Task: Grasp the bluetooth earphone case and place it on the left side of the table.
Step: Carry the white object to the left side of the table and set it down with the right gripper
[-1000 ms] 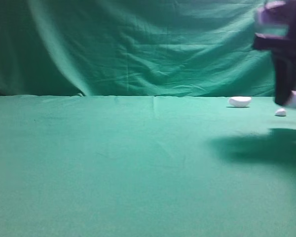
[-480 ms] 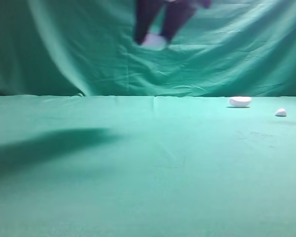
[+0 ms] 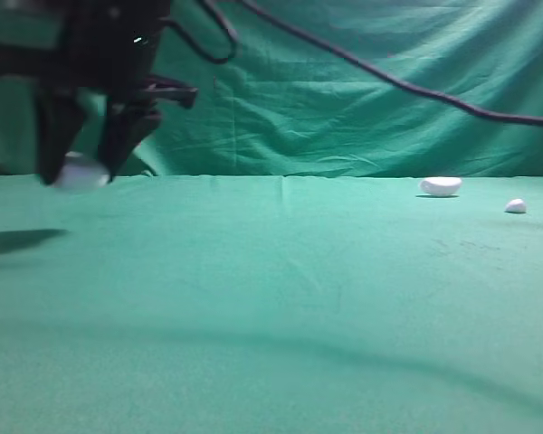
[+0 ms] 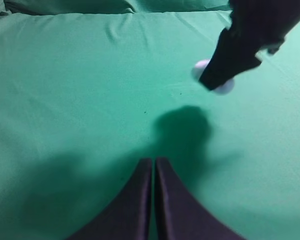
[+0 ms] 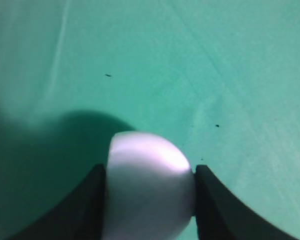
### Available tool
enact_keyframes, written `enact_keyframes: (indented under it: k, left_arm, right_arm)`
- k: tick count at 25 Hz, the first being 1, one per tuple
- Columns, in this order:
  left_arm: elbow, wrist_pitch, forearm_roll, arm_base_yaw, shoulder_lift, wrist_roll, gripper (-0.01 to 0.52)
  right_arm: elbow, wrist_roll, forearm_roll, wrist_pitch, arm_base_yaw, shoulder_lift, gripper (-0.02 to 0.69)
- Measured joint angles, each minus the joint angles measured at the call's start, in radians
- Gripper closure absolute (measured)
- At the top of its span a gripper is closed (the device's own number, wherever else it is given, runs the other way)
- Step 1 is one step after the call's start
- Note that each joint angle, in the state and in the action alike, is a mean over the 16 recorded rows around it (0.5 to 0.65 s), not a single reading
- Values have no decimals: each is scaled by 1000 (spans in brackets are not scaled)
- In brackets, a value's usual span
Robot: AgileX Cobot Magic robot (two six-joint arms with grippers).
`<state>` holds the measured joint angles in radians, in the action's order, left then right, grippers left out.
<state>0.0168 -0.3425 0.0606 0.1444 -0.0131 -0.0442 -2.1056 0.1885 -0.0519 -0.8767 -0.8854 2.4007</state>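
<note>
Green cloth tabletop [image 3: 281,298] sits below; the right hand [image 3: 80,172] clamps the bluetooth earphone case [image 5: 149,190] across its smooth, probably slippery, rigid sides.

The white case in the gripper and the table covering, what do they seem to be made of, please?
White case: probably hard plastic with a smooth, slightly glossy finish, judging by the soft highlight on its rounded end. Table covering: matte green woven cloth, with visible creases and fold lines.
</note>
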Motion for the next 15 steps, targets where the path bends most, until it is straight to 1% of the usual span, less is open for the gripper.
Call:
enact_keyframes:
  k: [5, 8, 11, 13, 15]
  left_arm:
    - [0, 0, 0, 0, 0, 0, 514]
    - [0, 0, 0, 0, 0, 0, 514]
    - [0, 0, 0, 0, 0, 0, 514]
    - [0, 0, 0, 0, 0, 0, 514]
    - [0, 0, 0, 0, 0, 0, 514]
  right_arm:
    - [0, -19, 0, -6, -6, -5, 209]
    - [0, -48, 5, -37, -6, -34, 188]
    - [-1, -84, 22, -93, -6, -80, 214]
    - [-1, -112, 38, -139, -4, -117, 259]
    - [-2, -143, 56, -186, 1, -158, 321]
